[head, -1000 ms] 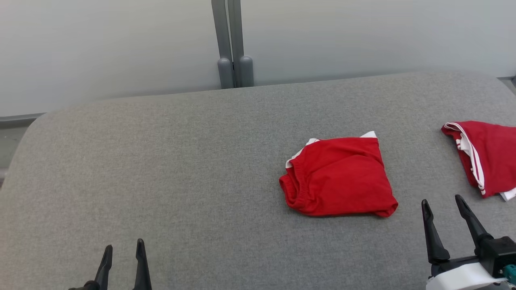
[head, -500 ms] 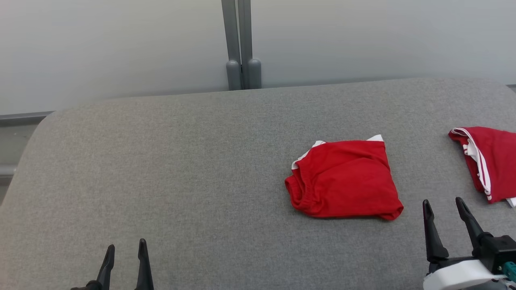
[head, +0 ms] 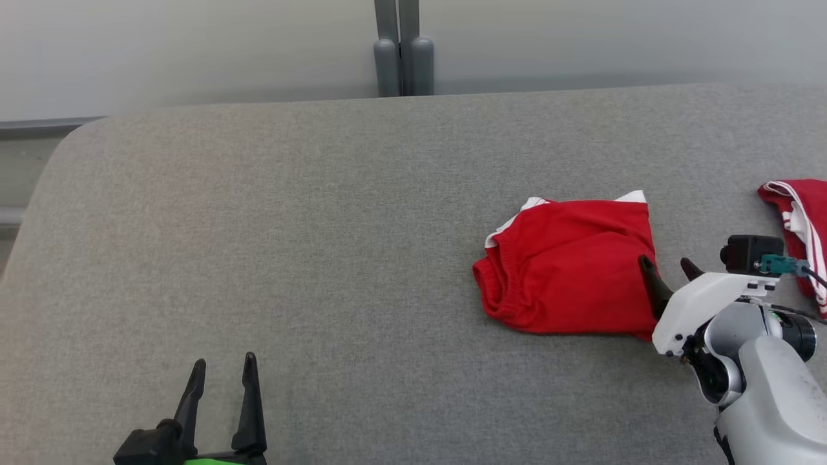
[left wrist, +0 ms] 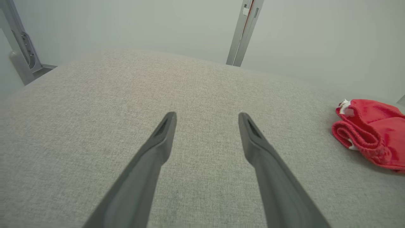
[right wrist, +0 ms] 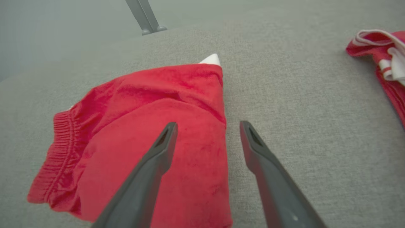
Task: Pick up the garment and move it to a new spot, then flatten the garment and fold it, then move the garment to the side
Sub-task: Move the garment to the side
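Shorts (head: 568, 271), red and folded, waistband to the left, lay on the right half of the grey padded bench (head: 291, 226). Right jaws hung wide open and empty at their right edge, one finger over cloth, one over bench. Left jaws stood open, empty, well apart. Another red garment (head: 798, 219) lay farther right.
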You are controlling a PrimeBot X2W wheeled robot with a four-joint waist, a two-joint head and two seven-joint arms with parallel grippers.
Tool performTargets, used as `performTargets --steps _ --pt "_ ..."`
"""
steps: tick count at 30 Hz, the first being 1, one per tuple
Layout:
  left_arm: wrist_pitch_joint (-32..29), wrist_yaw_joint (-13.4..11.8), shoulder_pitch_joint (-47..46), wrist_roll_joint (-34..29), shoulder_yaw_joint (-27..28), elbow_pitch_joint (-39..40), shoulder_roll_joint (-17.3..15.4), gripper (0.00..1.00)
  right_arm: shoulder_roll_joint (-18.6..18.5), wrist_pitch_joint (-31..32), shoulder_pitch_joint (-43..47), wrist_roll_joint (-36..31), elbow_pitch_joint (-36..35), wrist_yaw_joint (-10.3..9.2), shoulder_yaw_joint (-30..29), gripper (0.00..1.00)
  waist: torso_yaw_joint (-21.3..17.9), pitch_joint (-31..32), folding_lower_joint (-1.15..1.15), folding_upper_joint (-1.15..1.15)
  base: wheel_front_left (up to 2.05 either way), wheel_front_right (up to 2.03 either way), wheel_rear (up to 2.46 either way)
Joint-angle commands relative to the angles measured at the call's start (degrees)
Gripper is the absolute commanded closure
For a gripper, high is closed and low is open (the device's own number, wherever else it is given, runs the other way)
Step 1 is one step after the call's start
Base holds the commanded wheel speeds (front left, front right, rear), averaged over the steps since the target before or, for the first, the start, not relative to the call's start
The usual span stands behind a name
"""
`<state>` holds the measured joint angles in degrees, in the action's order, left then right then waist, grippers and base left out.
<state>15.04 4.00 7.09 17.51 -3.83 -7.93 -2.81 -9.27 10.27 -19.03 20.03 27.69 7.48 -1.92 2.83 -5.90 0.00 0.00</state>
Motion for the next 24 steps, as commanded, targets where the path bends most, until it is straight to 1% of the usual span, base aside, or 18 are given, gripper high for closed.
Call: performTargets --steps 1,5,8,9,12,16,17,19,22,24 --pt "0.2 -0.4 -0.9 0.3 0.0 -0.2 -0.2 0.00 0.3 1.3 -1.4 0.2 1.9 0.02 -0.6 0.00 2.4 -2.1 0.00 0.00 0.00 0.00 0.00" --pt "0.2 -0.3 -1.6 0.4 -0.2 0.0 -0.2 0.00 1.1 3.7 -4.3 0.8 7.3 0.02 -2.2 0.00 3.6 -3.2 0.00 0.00 0.00 0.00 0.00" --pt "0.2 -0.4 -2.5 0.1 0.6 0.3 -0.2 0.00 1.9 5.2 -6.7 3.0 11.5 0.02 -3.2 0.00 3.5 -4.1 0.00 0.00 0.00 0.00 0.00" --pt "0.1 -0.5 -2.6 -0.2 1.1 0.8 -0.2 0.00 1.8 4.3 -8.0 4.9 12.4 0.02 -2.9 1.00 2.3 -4.6 0.00 0.00 0.00 0.00 0.00" --pt "0.2 -0.3 -2.7 -0.4 1.6 1.3 -0.2 0.00 0.2 3.5 -9.1 6.5 11.0 0.02 -1.6 1.00 0.0 -5.2 0.00 0.00 0.00 0.00 0.00" --pt "0.2 0.1 -2.9 -0.9 2.5 1.8 -0.2 0.00 -3.2 4.3 -10.5 8.3 6.8 0.01 0.5 1.00 -4.2 -6.7 0.00 0.00 0.00 0.00 0.00" --pt "0.1 0.3 -3.3 -1.4 2.7 1.9 -0.2 0.00 -5.0 5.3 -10.8 8.7 5.0 0.02 1.0 1.00 -5.6 -7.5 0.00 0.00 0.00 0.00 0.00" --pt "0.2 0.8 -4.6 -2.4 2.6 2.2 -0.2 0.00 -8.7 7.1 -11.8 8.6 2.4 0.01 0.8 1.00 -7.2 -9.3 0.00 0.00 0.00 0.00 0.00" --pt "0.2 1.8 -6.5 -3.5 2.3 2.3 -0.2 0.00 -13.7 10.9 -13.8 7.7 -0.1 0.01 -0.6 1.00 -8.6 -12.3 0.00 0.00 0.00 0.00 0.00" --pt "0.2 2.3 -7.8 -4.3 2.2 2.2 -0.2 0.00 -15.9 13.2 -15.4 7.2 -0.6 0.02 -2.3 1.00 -8.9 -14.0 0.00 0.00 0.00 0.00 0.00"
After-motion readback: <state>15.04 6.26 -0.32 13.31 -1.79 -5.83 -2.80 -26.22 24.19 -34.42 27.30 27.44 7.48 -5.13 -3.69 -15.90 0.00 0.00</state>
